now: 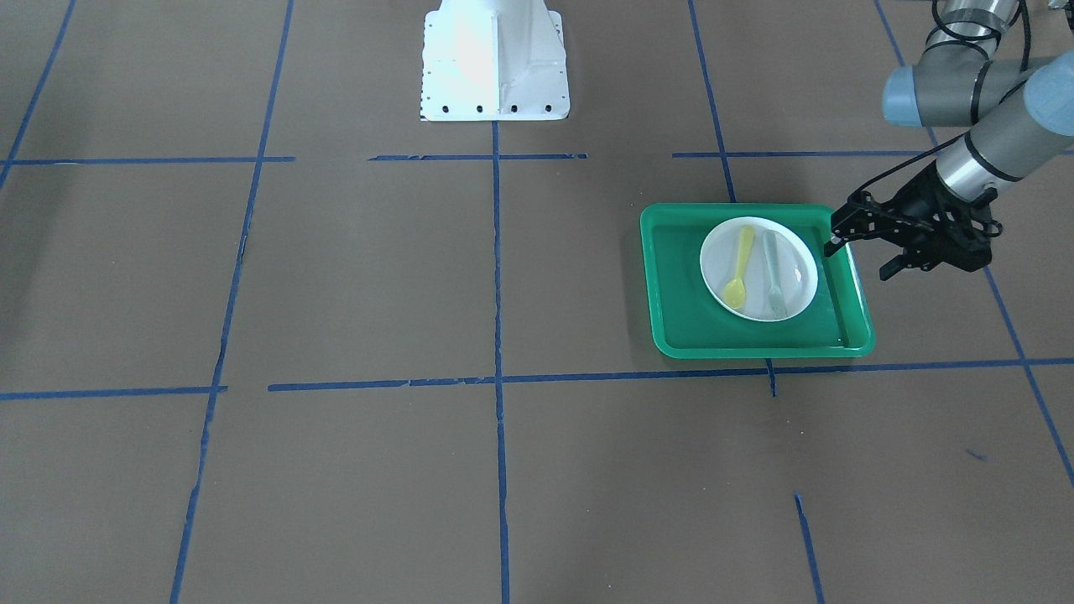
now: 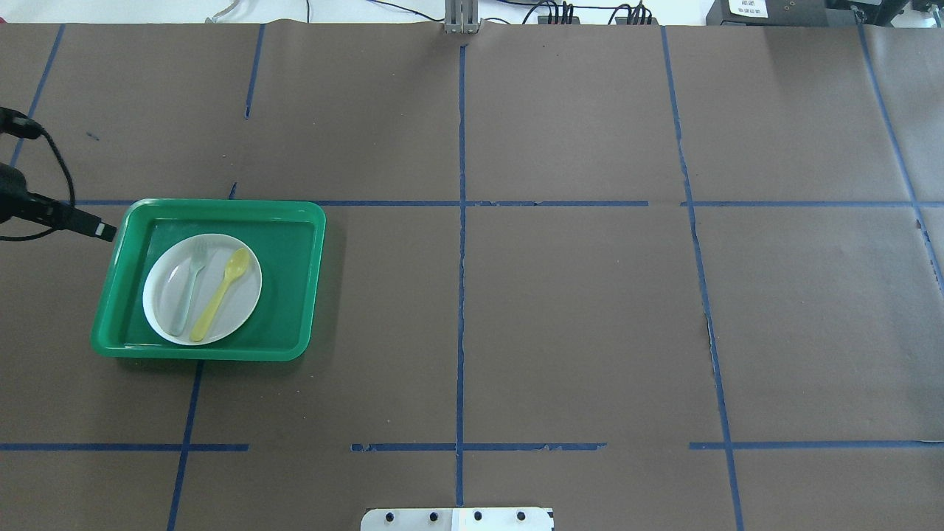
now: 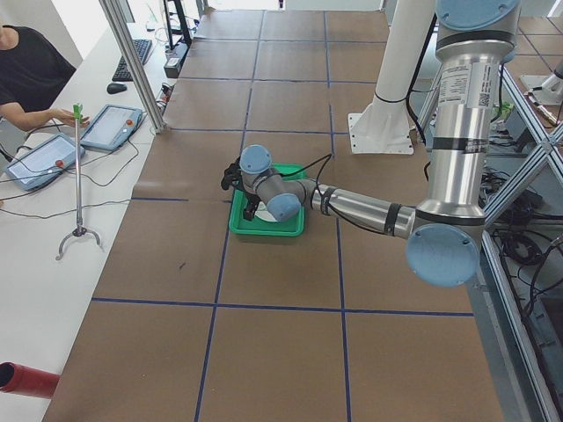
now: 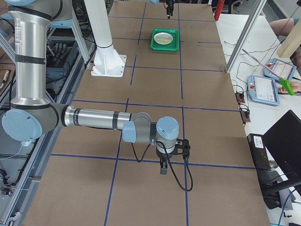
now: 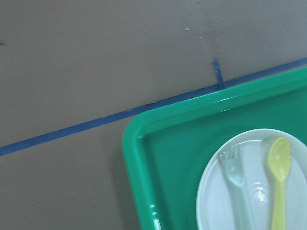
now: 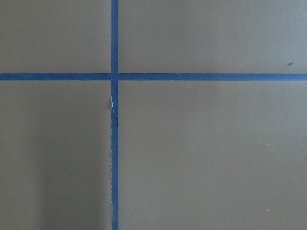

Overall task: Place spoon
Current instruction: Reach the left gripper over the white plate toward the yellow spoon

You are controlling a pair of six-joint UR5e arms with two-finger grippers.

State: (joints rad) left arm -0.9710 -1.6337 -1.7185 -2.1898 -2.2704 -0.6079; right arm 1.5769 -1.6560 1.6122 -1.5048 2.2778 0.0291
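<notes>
One yellow spoon (image 1: 739, 268) is lying on one white plate (image 1: 801, 262) beside one pale grey-green fork (image 1: 773, 277), and the plate is sitting in one green tray (image 1: 671, 281) on the brown counter (image 1: 377, 277). Two hands are taking part, one on each arm.

The left hand (image 1: 859, 260) is hovering at the tray's edge, near a corner of the rim. Its two fingers (image 1: 835, 243) are spread apart and gripping nothing. Seen from that hand, the fork is lying nearer and the spoon just beyond it, on the far half of the plate. The two are lying nearly parallel, close together but not touching.

The spoon is looking slim and smooth, one pale yellow all over, with a narrow handle widening into a rounded oval bowl. Its bowl is pointing away from the robot's base (image 1: 495, 63), the same way as the fork's tines, and its handle end is resting near the plate's rim on the robot's side.

The right hand (image 4: 163, 168) is hanging low over the counter near a crossing of blue tape lines (image 6: 114, 143), well apart from the tray. It is showing only in a side view, but it is released, its fingers wide open. The spoon is lying far from that hand, toward the counter's other end.
</notes>
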